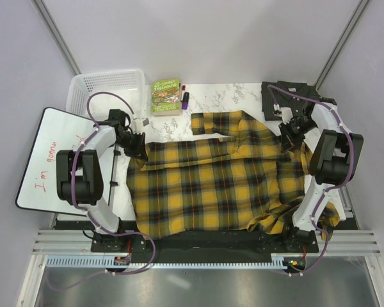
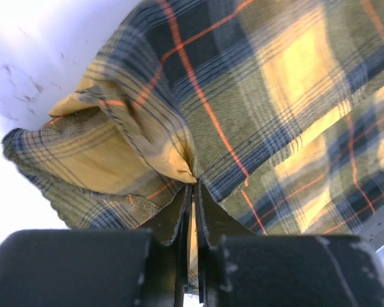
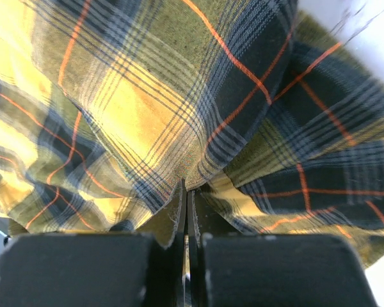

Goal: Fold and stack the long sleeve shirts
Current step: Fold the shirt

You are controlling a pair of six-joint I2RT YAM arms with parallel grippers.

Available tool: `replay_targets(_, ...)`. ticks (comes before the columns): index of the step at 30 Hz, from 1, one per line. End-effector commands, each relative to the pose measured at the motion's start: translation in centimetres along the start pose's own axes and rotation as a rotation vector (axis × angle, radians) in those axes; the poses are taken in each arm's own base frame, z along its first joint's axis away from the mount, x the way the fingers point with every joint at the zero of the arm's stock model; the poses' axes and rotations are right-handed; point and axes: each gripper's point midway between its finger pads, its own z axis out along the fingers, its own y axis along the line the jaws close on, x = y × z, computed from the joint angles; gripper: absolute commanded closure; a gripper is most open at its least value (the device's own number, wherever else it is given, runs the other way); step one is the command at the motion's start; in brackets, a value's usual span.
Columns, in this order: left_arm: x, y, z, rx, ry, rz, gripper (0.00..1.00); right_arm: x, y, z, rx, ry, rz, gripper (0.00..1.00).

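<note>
The plaid shirt (image 1: 211, 185) lies spread flat on the table (image 1: 237, 93), its long axis running from 9 to 3 o'clock. Its near hem follows the table's near edge. At 5 o'clock, bunched cloth spills over that edge around the right arm's base.

The left arm is folded back at the elbow and reaches toward 1 o'clock. The left fingers (image 1: 139, 146) are at the shirt's far corner on the 9 o'clock side. In the left wrist view these fingers (image 2: 178, 208) are pressed together, pinching a puckered fold of plaid. The right arm bends at a high elbow and reaches toward 11 o'clock. The right fingers (image 1: 288, 135) sit at the shirt's 3 o'clock end, and in the right wrist view they (image 3: 174, 214) too are clamped on gathered plaid.

One sleeve (image 1: 214, 121) lies along the far edge, its end pointing to 9 o'clock. Beyond it bare marble shows at 12 o'clock.

A whiteboard (image 1: 51, 153) overhangs at 9 o'clock. A white basket (image 1: 109, 83) sits at 11 o'clock, with a green book (image 1: 166, 96) and markers (image 1: 184, 97) just beside it. The dark grey shirt (image 1: 278, 96) lies at 1 o'clock.
</note>
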Motion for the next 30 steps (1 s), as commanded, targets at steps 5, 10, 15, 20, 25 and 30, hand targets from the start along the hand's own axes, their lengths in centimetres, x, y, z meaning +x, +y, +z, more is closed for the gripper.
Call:
replay_targets(5, 0.0, 3.4, 2.5, -0.092, 0.046, -0.005, 0.75, 1.3, -1.6, 2.2, 0.04, 0.052, -0.013, 0.92)
replay_targets(10, -0.1, 2.7, 1.5, -0.082, 0.021, 0.026, 0.55, -0.8, -1.7, -0.4, 0.045, 0.001, -0.027, 0.48)
replay_targets(15, -2.2, 0.0, -1.9, -0.035, -0.096, 0.147, 0.27, -6.5, -1.4, -4.3, 0.044, -0.162, -0.03, 0.24)
replay_targets(20, -4.8, -2.7, -4.3, 0.019, -0.193, 0.264, 0.14, -14.5, -0.1, -5.4, 0.09, -0.308, -0.058, 0.23)
replay_targets(25, -5.8, -4.8, -5.2, 0.07, -0.237, 0.345, 0.0, -20.3, 0.0, -1.3, 0.194, -0.374, -0.13, 0.24)
replay_targets(30, -5.4, -6.3, -5.3, 0.136, -0.25, 0.362, 0.0, -24.0, 2.2, 4.1, 0.228, -0.381, -0.223, 0.21)
